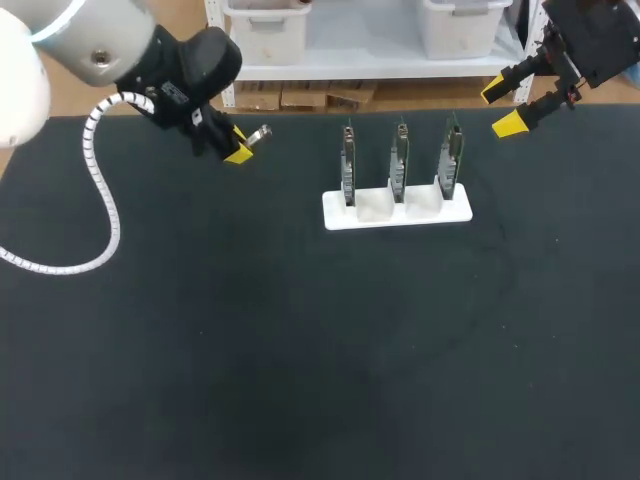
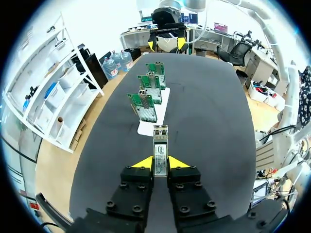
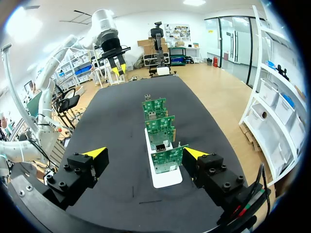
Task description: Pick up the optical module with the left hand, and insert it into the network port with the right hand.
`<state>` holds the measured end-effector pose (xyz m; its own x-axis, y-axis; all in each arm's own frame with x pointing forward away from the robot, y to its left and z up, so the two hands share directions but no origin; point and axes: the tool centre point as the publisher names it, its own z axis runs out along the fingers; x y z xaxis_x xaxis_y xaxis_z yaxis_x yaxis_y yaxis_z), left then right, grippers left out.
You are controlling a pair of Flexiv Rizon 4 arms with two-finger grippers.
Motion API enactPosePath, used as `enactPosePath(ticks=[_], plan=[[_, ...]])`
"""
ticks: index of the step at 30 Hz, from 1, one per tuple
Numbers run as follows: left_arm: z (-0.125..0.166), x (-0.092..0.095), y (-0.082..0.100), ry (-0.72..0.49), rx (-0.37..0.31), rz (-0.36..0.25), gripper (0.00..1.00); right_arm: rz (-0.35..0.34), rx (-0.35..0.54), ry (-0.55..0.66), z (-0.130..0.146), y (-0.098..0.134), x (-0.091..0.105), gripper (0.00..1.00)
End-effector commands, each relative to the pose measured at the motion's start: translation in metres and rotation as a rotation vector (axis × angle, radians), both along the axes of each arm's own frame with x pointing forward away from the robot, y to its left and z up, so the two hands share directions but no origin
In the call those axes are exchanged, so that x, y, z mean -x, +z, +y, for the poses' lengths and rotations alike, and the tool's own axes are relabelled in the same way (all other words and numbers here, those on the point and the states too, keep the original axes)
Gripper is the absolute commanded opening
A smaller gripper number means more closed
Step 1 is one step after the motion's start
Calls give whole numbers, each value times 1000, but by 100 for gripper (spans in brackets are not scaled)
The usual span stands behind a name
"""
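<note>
A slim silver optical module (image 2: pixel 160 147) sticks out ahead of my left gripper (image 2: pixel 160 162), whose yellow-tipped fingers are shut on its rear end. In the head view this gripper (image 1: pixel 240 146) hovers at the far left of the table with the module (image 1: pixel 260 132) pointing right. Three green network cards (image 1: pixel 399 160) stand upright in a white holder (image 1: pixel 397 212) at the table's far middle. From the left wrist they line up ahead of the module, nearest card (image 2: pixel 144 106) first. My right gripper (image 1: pixel 508 108) hangs open at the far right, empty, with the cards (image 3: pixel 162 130) ahead of it.
The black table mat (image 1: pixel 300 350) spreads wide in front of the holder. A white coiled cable (image 1: pixel 102 190) loops from my left arm down over the table's left side.
</note>
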<state>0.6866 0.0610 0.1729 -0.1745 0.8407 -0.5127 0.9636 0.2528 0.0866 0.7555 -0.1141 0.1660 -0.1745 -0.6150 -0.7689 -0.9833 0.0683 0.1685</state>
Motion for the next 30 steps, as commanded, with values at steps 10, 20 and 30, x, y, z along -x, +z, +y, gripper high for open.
enactPosePath(ticks=[10,20,30], plan=[[-56,-49,29,-174,173,-212,0,-2,1,-3,0,0,2,100],[-104,-89,50,-370,315,-269,0,-2,1,-3,0,0,2,100],[-111,-87,51,-376,275,-250,0,-2,1,-3,0,0,2,100]])
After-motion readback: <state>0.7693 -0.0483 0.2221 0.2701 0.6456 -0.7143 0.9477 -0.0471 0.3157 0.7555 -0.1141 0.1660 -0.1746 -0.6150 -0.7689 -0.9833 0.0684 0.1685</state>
